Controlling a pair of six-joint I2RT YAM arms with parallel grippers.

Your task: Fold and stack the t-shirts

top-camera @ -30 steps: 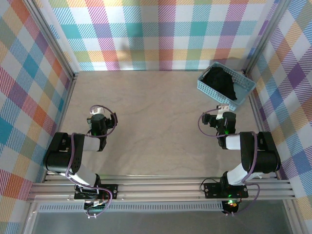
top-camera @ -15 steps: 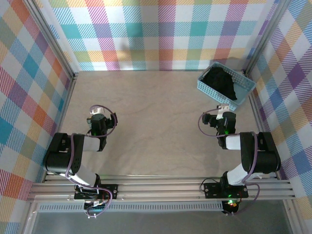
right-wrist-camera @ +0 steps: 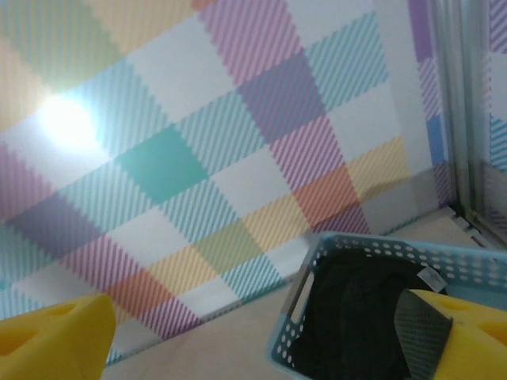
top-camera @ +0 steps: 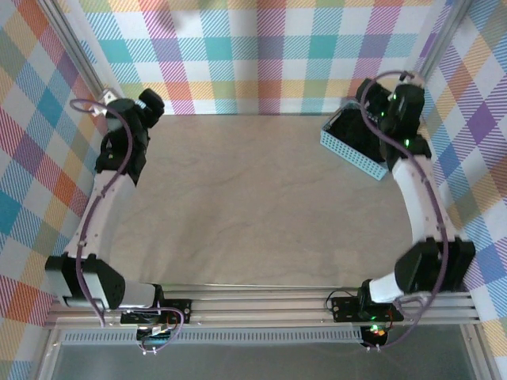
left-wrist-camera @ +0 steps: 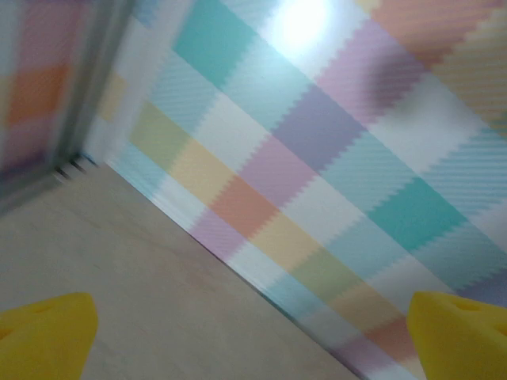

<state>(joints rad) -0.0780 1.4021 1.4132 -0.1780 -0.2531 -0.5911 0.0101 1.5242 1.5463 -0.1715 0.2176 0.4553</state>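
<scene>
Hovering at far corners of the table (top-camera: 253, 206), left gripper (left-wrist-camera: 253, 336) spread wide and empty beside the plaid wall (left-wrist-camera: 317, 142), right gripper (right-wrist-camera: 253, 340) parted wide, gripping nothing, near the light blue basket (right-wrist-camera: 380, 247) at far right, black t-shirts (right-wrist-camera: 348, 317) bunched inside it.

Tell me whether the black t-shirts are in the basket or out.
In: the t-shirts lie bunched inside the light blue basket.

Plaid walls (top-camera: 269, 55) in pastel teal, purple, orange and yellow enclose the desk (top-camera: 253, 206) at the left, top and right of the overhead frame. The desk surface is pale beige. Aluminium posts (top-camera: 75, 47) stand at the upper corners. An aluminium rail (top-camera: 261, 305) spans the bottom. A bright light reflection (left-wrist-camera: 305, 20) marks the wall at top centre of the left wrist view.
</scene>
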